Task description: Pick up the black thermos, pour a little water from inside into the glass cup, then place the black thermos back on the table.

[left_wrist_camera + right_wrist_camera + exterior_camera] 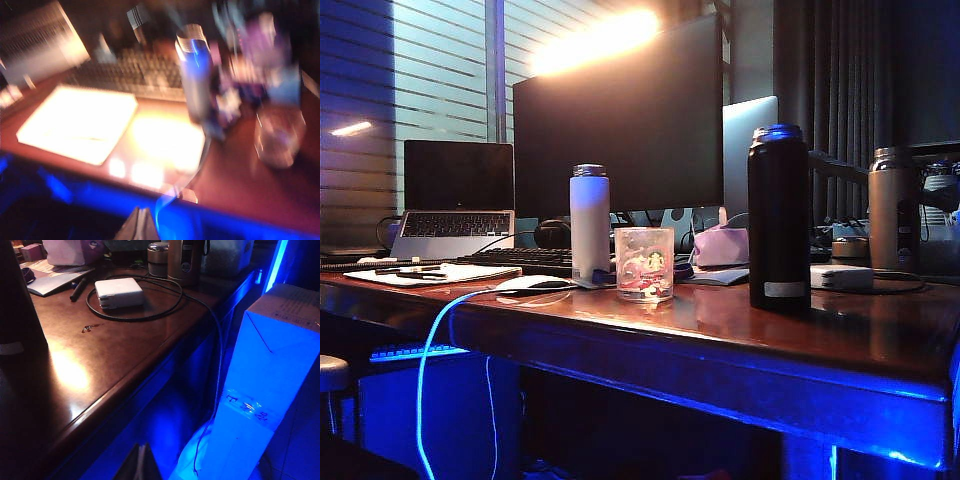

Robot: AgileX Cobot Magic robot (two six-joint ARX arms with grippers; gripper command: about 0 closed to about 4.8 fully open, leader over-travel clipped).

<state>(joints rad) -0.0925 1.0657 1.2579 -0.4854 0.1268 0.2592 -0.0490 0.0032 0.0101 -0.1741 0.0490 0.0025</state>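
Observation:
The black thermos [778, 215] stands upright on the table [740, 335], right of the glass cup [644, 263]. In the right wrist view the thermos [15, 300] rises at the frame's edge, its pale label showing. My right gripper [142, 466] hangs shut and empty above the level of the table top, well short of the thermos. The left wrist view is blurred. It shows the glass cup [277, 135] beside a white bottle [195, 75], with my left gripper [140, 226] shut, empty and off the table's front edge. Neither gripper shows in the exterior view.
A white bottle [589, 222] stands left of the cup. A bronze bottle [893, 208], a white charger [119, 292] and its looped cable lie to the right. Behind are a keyboard [520, 260], monitor and laptop. A cardboard box [272, 375] stands beside the table.

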